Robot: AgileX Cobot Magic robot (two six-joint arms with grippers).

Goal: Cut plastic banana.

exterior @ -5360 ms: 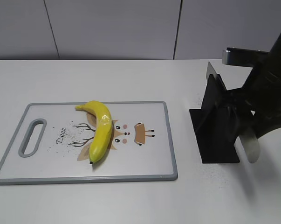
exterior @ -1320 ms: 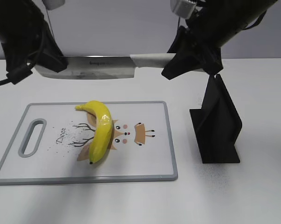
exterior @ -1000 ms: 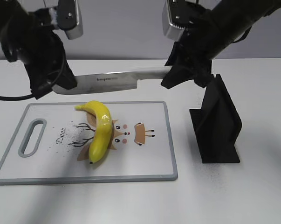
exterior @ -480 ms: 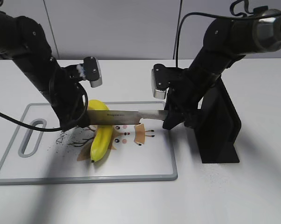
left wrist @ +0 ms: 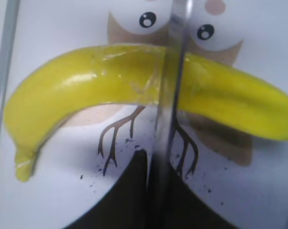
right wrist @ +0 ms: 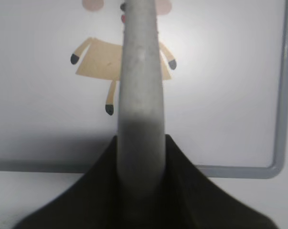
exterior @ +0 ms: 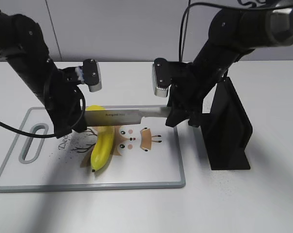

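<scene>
The yellow plastic banana [exterior: 101,148] lies on the white cutting board [exterior: 151,165]. A long knife [exterior: 124,116] lies level across the banana's upper middle, its blade against it. My left gripper [exterior: 78,122] is shut on the blade's tip end. My right gripper [exterior: 173,115] is shut on the grey handle. In the left wrist view the blade [left wrist: 166,95] runs edge-on across the banana [left wrist: 86,81], with the jaws [left wrist: 155,191] pinching it. In the right wrist view the jaws [right wrist: 141,191] clamp the handle [right wrist: 140,86]. The blade hides part of the banana.
The board has a grey rim, a handle slot [exterior: 33,141] at its left and a deer print. A black knife stand [exterior: 229,128] stands right of the board, close behind my right arm. Bare white table lies in front.
Both arms have brought the knife down from above the board onto the banana. In the last half second the knife moved left and the banana's lower end moved slightly left.
</scene>
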